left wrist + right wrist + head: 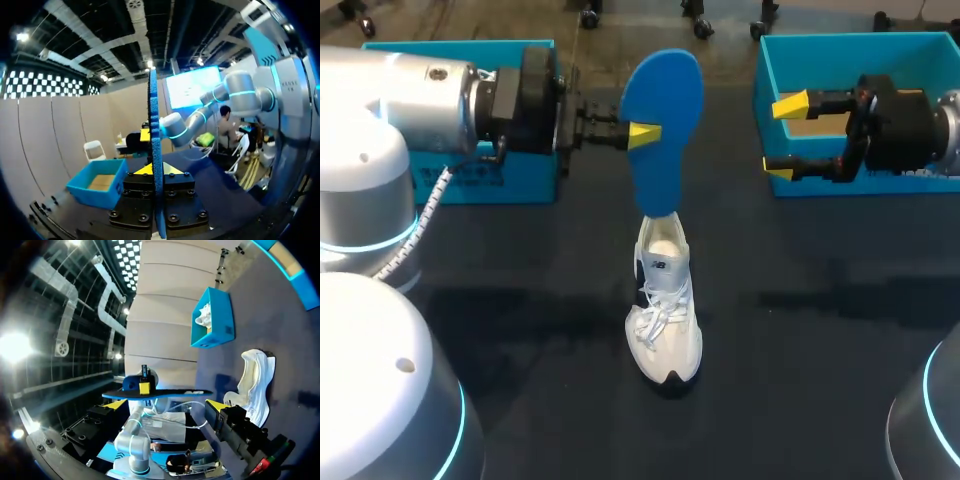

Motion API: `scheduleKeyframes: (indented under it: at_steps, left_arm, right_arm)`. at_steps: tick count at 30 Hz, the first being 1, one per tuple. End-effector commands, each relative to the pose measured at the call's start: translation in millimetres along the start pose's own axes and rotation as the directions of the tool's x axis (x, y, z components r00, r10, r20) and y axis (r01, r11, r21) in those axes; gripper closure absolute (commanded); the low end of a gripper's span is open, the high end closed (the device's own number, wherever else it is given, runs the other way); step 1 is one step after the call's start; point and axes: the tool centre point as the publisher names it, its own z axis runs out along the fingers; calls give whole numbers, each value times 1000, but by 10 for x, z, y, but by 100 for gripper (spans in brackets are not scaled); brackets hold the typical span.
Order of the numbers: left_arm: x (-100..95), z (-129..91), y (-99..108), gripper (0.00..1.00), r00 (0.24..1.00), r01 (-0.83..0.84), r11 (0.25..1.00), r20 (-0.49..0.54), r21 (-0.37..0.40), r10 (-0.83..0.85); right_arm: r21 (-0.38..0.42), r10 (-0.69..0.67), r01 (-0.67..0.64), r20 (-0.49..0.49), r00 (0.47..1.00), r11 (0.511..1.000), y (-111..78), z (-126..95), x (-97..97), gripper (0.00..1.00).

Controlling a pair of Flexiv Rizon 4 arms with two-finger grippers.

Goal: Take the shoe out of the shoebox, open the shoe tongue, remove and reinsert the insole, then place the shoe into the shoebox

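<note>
Holding the insole point(665, 120) upright, my left hand point(642, 133) is clamped on its edge above the counter's point(800, 350) middle. The insole's lower end is still in the air above the shoe. The shoe stands mid-counter. My right hand point(785, 138) hangs with fingers apart by the box point(850, 45) at the far right corner.

Two white shoes point(665, 330), one blue insole point(663, 125), two blue shoeboxes point(525, 185) point(850, 42), two grippers point(642, 133) point(785, 138)
</note>
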Motion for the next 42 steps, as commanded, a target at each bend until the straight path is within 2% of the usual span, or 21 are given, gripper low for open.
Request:
scheduleKeyframes:
  at_steps: [1,5,8,11,12,32,33,36,39,42]
  left_arm:
    - [-34,77,8,100,735,678,734,-77,44,-674]
    - [-65,124,48,100,525,849,516,-68,112,-848]
    - [-83,152,81,100,416,903,397,-98,166,-904]
    - [-91,196,99,100,412,901,388,-101,192,-906]
    - [-104,217,112,100,499,859,477,-98,186,-861]
    - [-104,217,112,100,499,859,477,-98,186,-861]
    - [-105,226,134,100,485,870,467,-101,159,-869]
    - [-106,239,210,100,385,922,374,-136,103,-913]
    - [-126,233,258,100,298,954,289,-158,76,-941]
    - [-143,231,317,100,265,964,260,-159,54,-951]
  right_arm:
    - [-2,0,0,1,1000,1000,-3,9,-1,0]
    - [-2,0,0,1,1000,1000,-3,9,-1,0]
    - [-2,0,0,1,1000,1000,-3,9,-1,0]
    - [-2,0,0,1,1000,1000,-3,9,-1,0]
    - [-2,0,0,1,1000,1000,-3,9,-1,0]
    - [-2,0,0,1,1000,1000,-3,9,-1,0]
    - [-2,0,0,1,1000,1000,-3,9,-1,0]
    - [-7,-31,32,50,998,999,-12,20,38,0]
    - [-13,-31,32,106,994,999,-20,39,86,0]
    - [-7,-36,37,148,988,999,-24,57,135,0]
